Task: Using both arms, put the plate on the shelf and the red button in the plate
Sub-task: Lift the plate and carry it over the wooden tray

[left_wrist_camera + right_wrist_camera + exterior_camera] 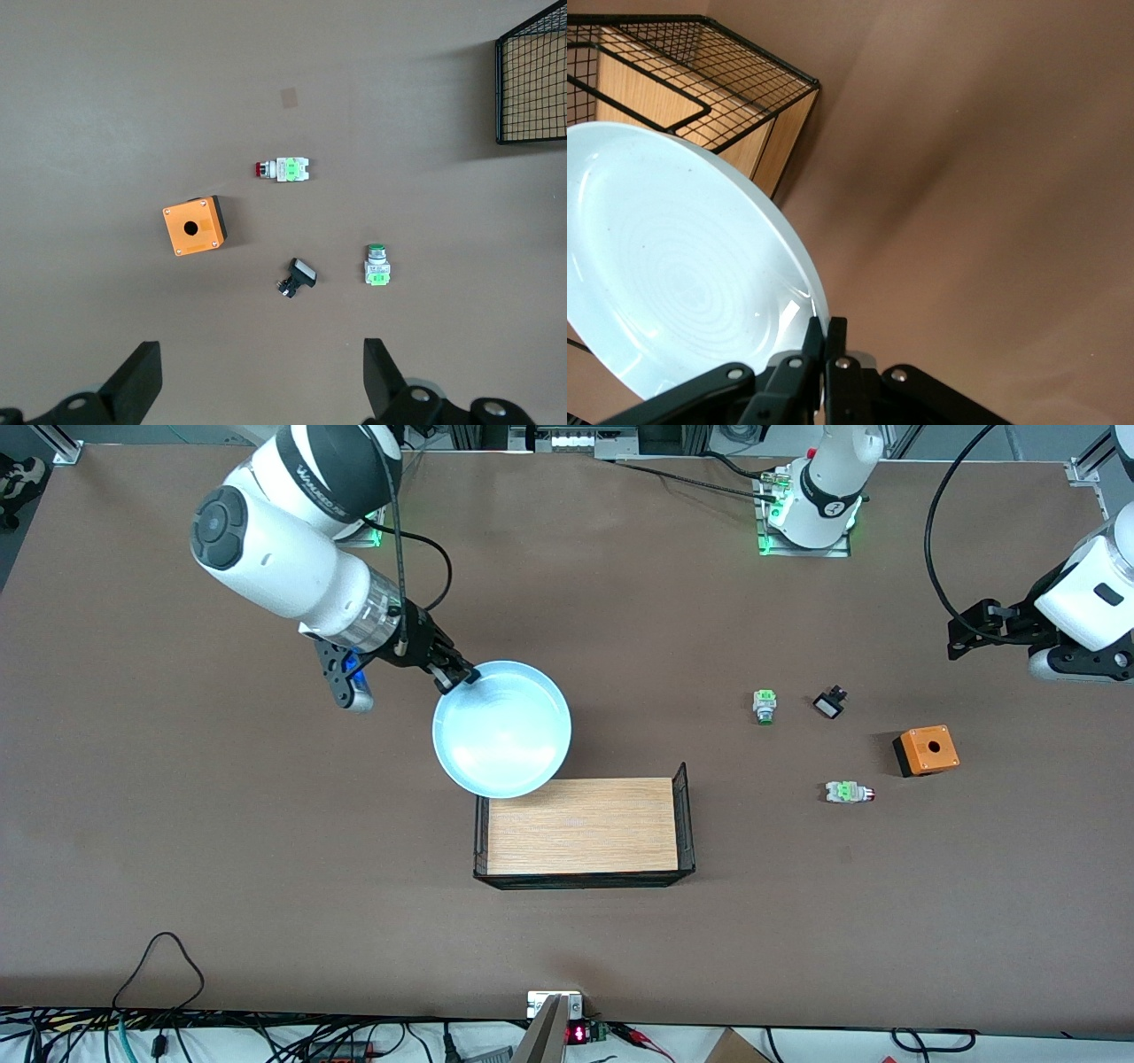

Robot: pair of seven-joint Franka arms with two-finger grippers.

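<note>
My right gripper [457, 678] is shut on the rim of the pale blue plate [501, 729] and holds it in the air, over the table and the edge of the wooden tray [580, 828]. The right wrist view shows the plate [664, 266] pinched between the fingers [815, 341]. The red button [850, 792] lies on its side on the table toward the left arm's end; it also shows in the left wrist view [283, 168]. My left gripper [966, 634] is open and empty, high over the table's end; its fingers [137, 381] are wide apart.
A green-capped button unit [765, 706], a small black-and-white part [829, 704] and an orange box with a hole [925, 750] lie near the red button. The wooden tray has black wire mesh walls [681, 815].
</note>
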